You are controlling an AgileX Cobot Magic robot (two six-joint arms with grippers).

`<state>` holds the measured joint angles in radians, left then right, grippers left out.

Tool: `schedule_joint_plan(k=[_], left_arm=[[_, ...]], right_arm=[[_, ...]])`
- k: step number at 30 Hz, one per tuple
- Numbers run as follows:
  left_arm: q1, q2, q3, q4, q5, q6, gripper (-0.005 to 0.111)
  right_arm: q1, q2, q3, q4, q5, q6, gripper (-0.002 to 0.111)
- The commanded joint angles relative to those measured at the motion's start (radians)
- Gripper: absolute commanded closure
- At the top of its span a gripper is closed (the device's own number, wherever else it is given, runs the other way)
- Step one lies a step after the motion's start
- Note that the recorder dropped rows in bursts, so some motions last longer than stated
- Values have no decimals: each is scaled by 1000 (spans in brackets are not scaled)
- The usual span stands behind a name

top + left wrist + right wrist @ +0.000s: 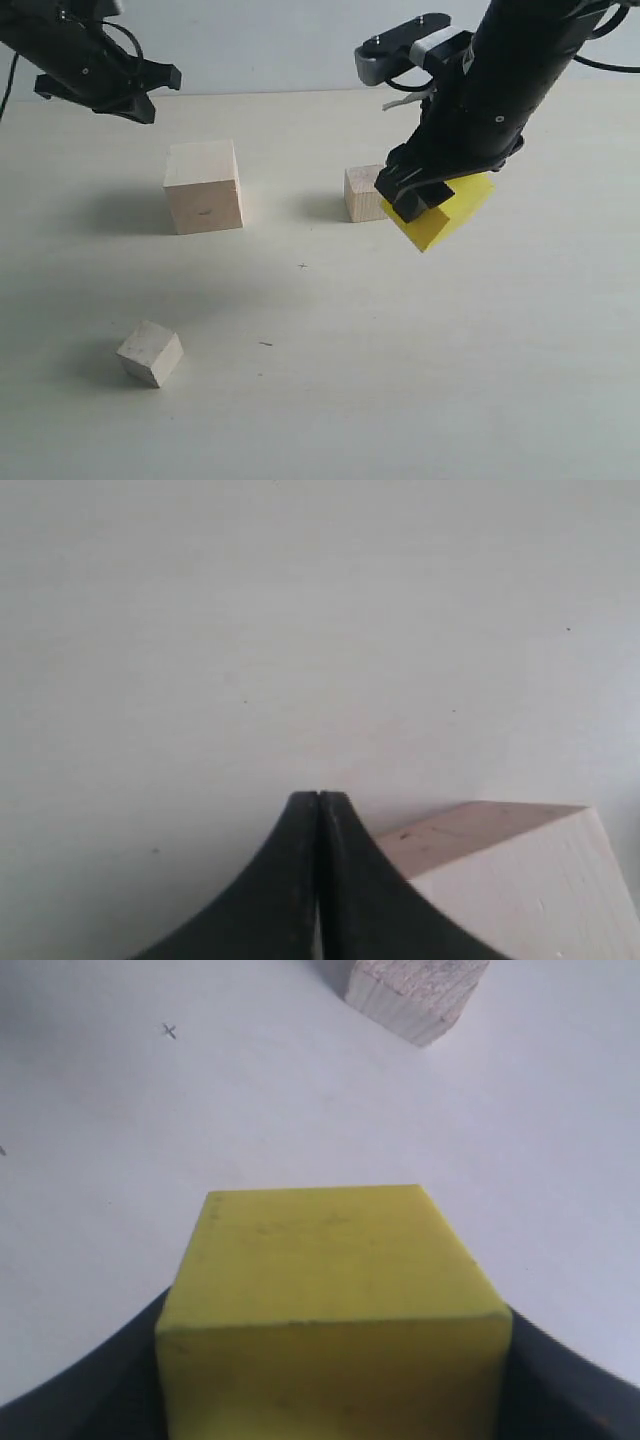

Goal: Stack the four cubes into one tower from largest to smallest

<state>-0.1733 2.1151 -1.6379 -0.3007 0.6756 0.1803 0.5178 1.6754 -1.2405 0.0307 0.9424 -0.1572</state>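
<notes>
Yellow cube (452, 214): pinched between the fingers of the right gripper (428, 203), one finger on each of two opposite faces. It appears to hang clear of the table (400, 380), though contact at the lowest corner cannot be ruled out. Attitude: tilted, one corner pointing down toward the table and the top face sloping. Being a cube it has no long axis; only the face alignment matters. Just beside the gripper, on its inner side, sits the tan cube (363, 193), close but apart from the yellow one. Beyond that, well away from the right gripper, stands the large pale cube (204, 187), upright, dark mark on its front face, top bare. The smallest whitish cube (150, 353) lies farthest off, turned askew. Left gripper (135, 100): fingers pressed together on nothing, hovering near the large cube. Judgement: step in hand is placing the second tier, with nothing stacked yet. The next move calls for carrying the yellow cube past the tan one, levelling it, squaring its faces to the large cube, then lowering it centred.
</notes>
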Motion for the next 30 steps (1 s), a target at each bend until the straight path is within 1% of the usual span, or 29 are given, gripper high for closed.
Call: schedule_joint_plan(k=[1, 3, 8, 12, 17, 19, 23, 30], left_arm=[[-2, 118, -149, -76, 145, 13, 107], [-3, 141, -181, -125, 178, 53, 107], [-25, 153, -191, -121, 174, 70, 107], [-26, 201, -191, -125, 265, 74, 107], [-35, 205, -191, -170, 292, 135, 107], [-49, 205, -191, -200, 297, 161, 107], [-109, 207, -191, -200, 330, 207, 107], [-148, 207, -191, -200, 424, 208, 107]], right_arm=[[-6, -43, 2, 39, -14, 7, 108], [-6, -44, 2, 45, -14, 7, 108], [-6, -44, 2, 45, -14, 11, 108], [-6, -55, 2, 47, -12, 30, 108], [-6, -79, 2, 37, -16, 26, 108], [-6, -82, 2, 37, -16, 26, 108], [-6, -82, 2, 37, -10, 26, 108], [-6, -93, 2, 37, 4, 26, 108]])
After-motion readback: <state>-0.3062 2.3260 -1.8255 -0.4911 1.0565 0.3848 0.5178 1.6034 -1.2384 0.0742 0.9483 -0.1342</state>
